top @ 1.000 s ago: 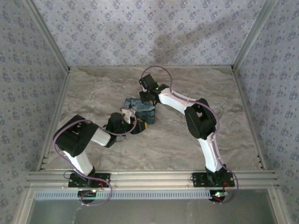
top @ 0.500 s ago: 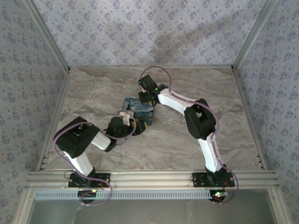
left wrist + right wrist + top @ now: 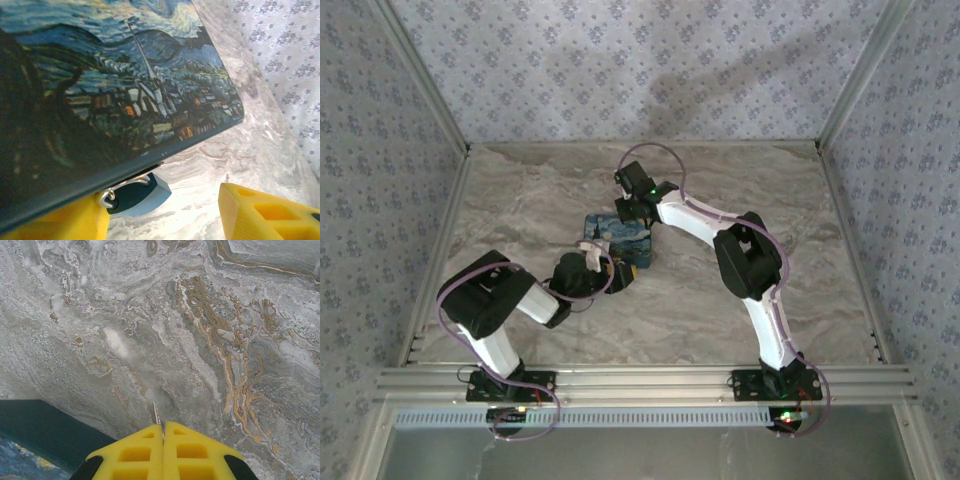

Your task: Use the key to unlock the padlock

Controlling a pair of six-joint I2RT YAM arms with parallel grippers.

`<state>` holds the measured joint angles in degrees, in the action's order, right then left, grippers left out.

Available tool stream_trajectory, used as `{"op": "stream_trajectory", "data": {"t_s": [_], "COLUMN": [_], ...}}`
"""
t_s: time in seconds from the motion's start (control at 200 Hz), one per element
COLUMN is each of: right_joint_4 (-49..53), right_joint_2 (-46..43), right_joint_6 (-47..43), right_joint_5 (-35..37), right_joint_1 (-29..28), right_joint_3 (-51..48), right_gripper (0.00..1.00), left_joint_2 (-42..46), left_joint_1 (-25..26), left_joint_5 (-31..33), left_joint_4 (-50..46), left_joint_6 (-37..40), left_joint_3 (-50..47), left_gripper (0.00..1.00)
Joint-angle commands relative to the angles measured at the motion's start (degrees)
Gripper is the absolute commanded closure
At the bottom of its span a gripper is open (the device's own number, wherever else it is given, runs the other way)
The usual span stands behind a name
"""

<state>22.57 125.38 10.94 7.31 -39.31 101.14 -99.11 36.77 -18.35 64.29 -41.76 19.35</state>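
Note:
The padlock [image 3: 134, 194] has a blue-grey body and a silver shackle. It hangs by its shackle from the edge of a box printed with a starry-night painting [image 3: 115, 85]. My left gripper [image 3: 162, 212] is open around it; the padlock sits against the left yellow finger [image 3: 60, 222] and well clear of the right one [image 3: 270, 212]. From above, the left gripper [image 3: 613, 272] is at the box's [image 3: 618, 236] near side. My right gripper [image 3: 163, 426] is shut on the key [image 3: 156, 414], whose thin metal blade pokes out over the table. Seen from the top, the right gripper [image 3: 628, 215] hangs at the box's far side.
The marble table [image 3: 740, 200] is walled by patterned panels at the back and both sides. An aluminium rail [image 3: 640, 380] runs along the near edge. A dark teal edge of the box [image 3: 40, 425] shows at the lower left of the right wrist view.
The left arm has drawn back slightly and its wrist has shifted a little toward the box's near edge. The right wrist has edged slightly left, still pinching the key.

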Motion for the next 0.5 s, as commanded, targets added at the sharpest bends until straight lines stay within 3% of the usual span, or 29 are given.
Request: {"op": "stream_trajectory", "data": {"t_s": [0.0,0.19,0.315,0.495], "right_joint_4": [8.46,8.47,8.56,8.72], "right_joint_2": [1.52,1.37,1.49,1.21], "right_joint_6": [0.22,0.18,0.20,0.25], "right_joint_5": [-2.82,-2.74,-2.82,-2.70], "right_joint_1": [-2.00,-2.06,-2.10,-2.29], "right_joint_3": [-2.17,-2.31,-2.51,-2.71], "right_gripper": [1.00,1.00,1.00,1.00], "left_joint_2": [-0.12,0.59,0.63,-0.10], "left_joint_1": [-0.15,0.03,0.41,2.17], "left_joint_5": [-1.10,0.04,1.27,4.84], "left_joint_4": [11.58,11.47,9.21,4.56], "left_joint_6": [-0.92,-1.78,-1.34,-0.46], "left_joint_3": [-0.64,-1.60,-1.21,0.02], "left_gripper": [0.42,0.44,0.28,0.25]}}
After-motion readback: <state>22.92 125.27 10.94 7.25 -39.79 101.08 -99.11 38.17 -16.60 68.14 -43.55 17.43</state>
